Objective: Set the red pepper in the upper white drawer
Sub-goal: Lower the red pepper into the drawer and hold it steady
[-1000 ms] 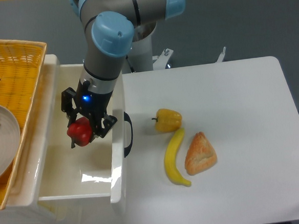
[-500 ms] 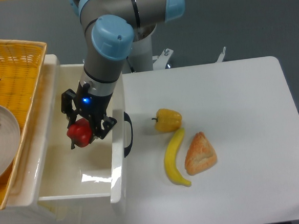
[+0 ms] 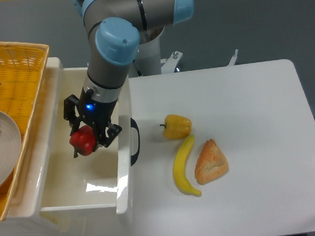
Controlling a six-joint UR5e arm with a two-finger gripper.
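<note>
The robot's claw (image 3: 85,138) pinches the red pepper (image 3: 83,140) above the floor of the upper white drawer (image 3: 75,180), while a yellow pepper (image 3: 176,126) sits on the counter (image 3: 245,128).

Banana (image 3: 183,166) between yellow pepper (image 3: 177,126) and pastry (image 3: 210,162)

You see a grey UR5e arm (image 3: 108,73) with light-blue joint caps, a black two-finger gripper (image 3: 88,134), and a small blue light.
</note>
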